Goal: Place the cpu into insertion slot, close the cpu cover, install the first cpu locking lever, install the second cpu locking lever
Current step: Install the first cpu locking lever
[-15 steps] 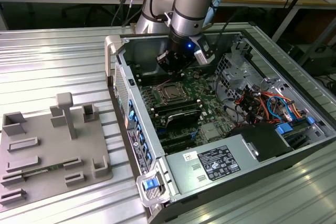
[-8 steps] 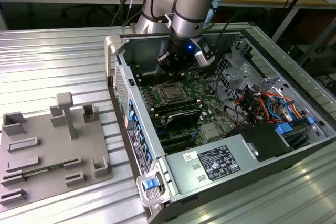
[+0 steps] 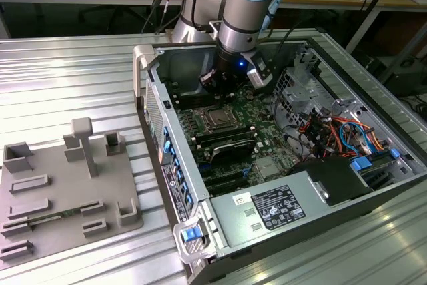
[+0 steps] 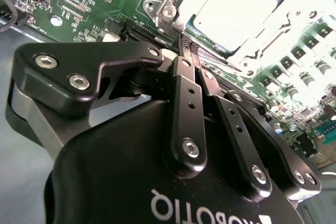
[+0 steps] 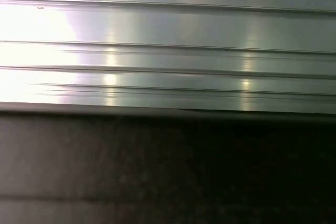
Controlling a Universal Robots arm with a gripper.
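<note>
Your open computer case point(image 3: 280, 185) lies on the ribbed metal tabletop point(image 3: 73, 78), with the green motherboard point(image 3: 267, 115) facing up and the arm reaching down into it near the case's far wall. A grey fixture tray point(image 3: 67, 191) sits well apart on the exterior view's left. Judging by the second wrist view, you are at the lever stage: the cpu point(image 4: 239, 11) already rests in the insertion slot point(image 3: 217, 119), its pale face showing through the cpu cover point(image 4: 286, 22), which looks folded down around it. Your end effector point(image 4: 190, 50) is clenched, fingertips pressed together with nothing between them, just beside the socket's near edge where a thin locking lever point(image 4: 210, 56) seems to run. Whether either lever is latched you cannot tell. Hooking one calls for a fine push along that edge; the black memory slots point(image 3: 223, 139) and the cable bundle point(image 3: 333, 128) crowd the sides.
</note>
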